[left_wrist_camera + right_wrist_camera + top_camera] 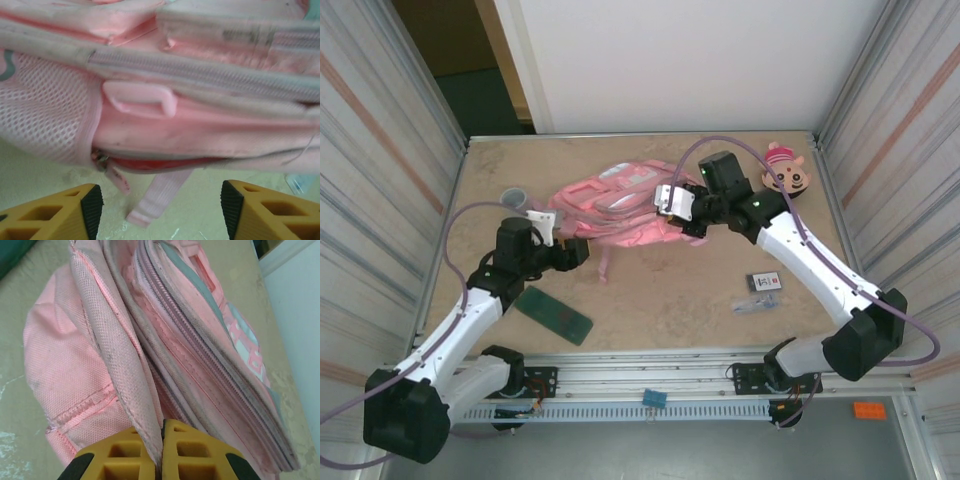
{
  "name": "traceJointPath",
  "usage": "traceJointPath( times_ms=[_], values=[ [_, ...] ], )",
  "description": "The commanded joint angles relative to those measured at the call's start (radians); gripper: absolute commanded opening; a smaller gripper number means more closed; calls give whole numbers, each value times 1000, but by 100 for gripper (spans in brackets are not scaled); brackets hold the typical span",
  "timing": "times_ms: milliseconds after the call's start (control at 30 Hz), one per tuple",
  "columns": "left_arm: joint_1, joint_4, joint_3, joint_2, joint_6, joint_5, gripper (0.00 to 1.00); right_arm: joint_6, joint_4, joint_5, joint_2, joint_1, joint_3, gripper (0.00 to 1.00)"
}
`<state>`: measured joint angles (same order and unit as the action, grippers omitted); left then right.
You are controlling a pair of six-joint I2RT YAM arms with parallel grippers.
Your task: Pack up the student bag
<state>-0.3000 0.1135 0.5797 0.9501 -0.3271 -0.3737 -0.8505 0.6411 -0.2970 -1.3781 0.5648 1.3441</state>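
Note:
The student bag (620,208), a large pink backpack, lies on its side in the middle of the table. My right gripper (678,212) is at the bag's right end. In the right wrist view its yellow fingers (187,450) are shut on a pink fabric flap (120,355) beside the zipper (200,350). My left gripper (576,252) stands open at the bag's left near corner. In the left wrist view the bag (190,125) fills the upper part, and a loose pink strap (160,197) hangs between the open fingers (90,207) without touching them.
A dark green flat book (553,313) lies near the left arm. A grey cup (514,197) sits at the left, and a round pink-and-tan plush (787,172) at the back right. A small dark card (763,282) and a clear item (755,303) lie at the right front.

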Motion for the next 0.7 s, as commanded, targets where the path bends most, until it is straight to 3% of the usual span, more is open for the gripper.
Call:
traceJointPath(
  times_ms=[0, 100, 300, 533, 667],
  values=[
    [11, -129, -58, -11, -11, -9, 61, 44, 23, -75, 2, -22, 88, 0],
    [10, -242, -122, 16, -7, -38, 60, 44, 35, -84, -15, -22, 119, 0],
    [6, -397, -204, 76, 24, 12, 57, 44, 32, -70, -28, -20, 135, 0],
    [1, -466, -178, 230, 77, -21, 55, 50, 22, -70, -30, -23, 145, 0],
    [-3, -554, -179, 305, 87, -21, 41, 51, 12, -68, -29, -22, 144, 0]
  ],
)
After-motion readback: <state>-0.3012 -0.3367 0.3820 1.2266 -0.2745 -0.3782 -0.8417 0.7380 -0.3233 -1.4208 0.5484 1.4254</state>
